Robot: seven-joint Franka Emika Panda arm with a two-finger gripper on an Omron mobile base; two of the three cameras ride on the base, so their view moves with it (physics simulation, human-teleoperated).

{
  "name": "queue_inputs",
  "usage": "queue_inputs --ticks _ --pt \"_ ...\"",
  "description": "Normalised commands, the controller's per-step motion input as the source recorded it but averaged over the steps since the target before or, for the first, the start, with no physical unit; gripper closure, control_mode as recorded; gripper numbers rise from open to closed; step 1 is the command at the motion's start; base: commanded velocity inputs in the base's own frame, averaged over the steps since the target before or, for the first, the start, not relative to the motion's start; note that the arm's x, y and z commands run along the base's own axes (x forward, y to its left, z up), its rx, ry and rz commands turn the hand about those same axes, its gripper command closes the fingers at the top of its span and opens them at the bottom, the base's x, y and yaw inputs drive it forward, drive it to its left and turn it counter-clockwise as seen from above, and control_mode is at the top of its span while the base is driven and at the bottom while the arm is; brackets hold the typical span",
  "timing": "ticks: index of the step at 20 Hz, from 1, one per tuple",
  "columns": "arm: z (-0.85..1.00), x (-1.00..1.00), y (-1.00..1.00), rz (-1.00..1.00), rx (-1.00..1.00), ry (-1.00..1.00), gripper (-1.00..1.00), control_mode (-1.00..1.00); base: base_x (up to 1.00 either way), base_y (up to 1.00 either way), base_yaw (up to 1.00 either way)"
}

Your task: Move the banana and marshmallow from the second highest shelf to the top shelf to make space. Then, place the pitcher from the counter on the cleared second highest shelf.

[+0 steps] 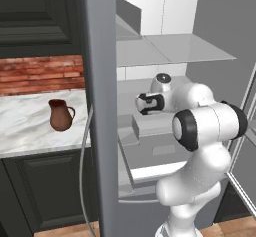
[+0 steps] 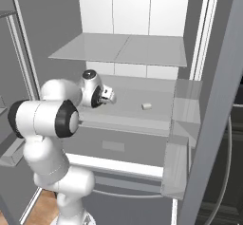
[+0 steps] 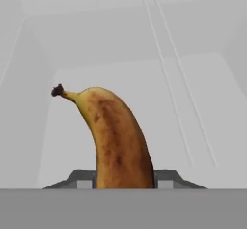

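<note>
Hand view shows the gripper point(image 3: 124, 183) pinching the banana point(image 3: 116, 141), its stem pointing up and left. Right base view: the marshmallow point(image 2: 146, 106) lies on the second highest shelf point(image 2: 156, 110), right of the gripper. The pitcher point(image 1: 61, 114) stands on the counter point(image 1: 25, 126).

2 base views flank the arm point(image 1: 200, 126), sharing the shelves; hand view faces the banana point(image 3: 116, 136) closely.

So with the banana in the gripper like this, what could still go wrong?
1. The banana rises between the fingertips, gripped near its lower end; most of its length sticks out, so it might pivot or slip on the lift.
2. The top shelf lies right above the hand, so rising straight up could hit its underside.
3. The marshmallow sits on the second highest shelf, and the pitcher waits on the counter.
</note>
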Motion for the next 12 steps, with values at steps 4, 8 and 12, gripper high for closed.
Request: queue_inputs --ticks 4,8,12 --pt "0.5 -1.0 -0.18 0.0 0.0 0.0 1.0 -1.0 0.0 0.0 0.0" --pt "0.8 -0.99 -0.29 0.0 0.0 -0.04 1.0 -1.0 0.0 0.0 0.0" --pt "0.98 -0.81 -0.23 0.0 0.0 -0.15 1.0 -1.0 0.0 0.0 0.0"
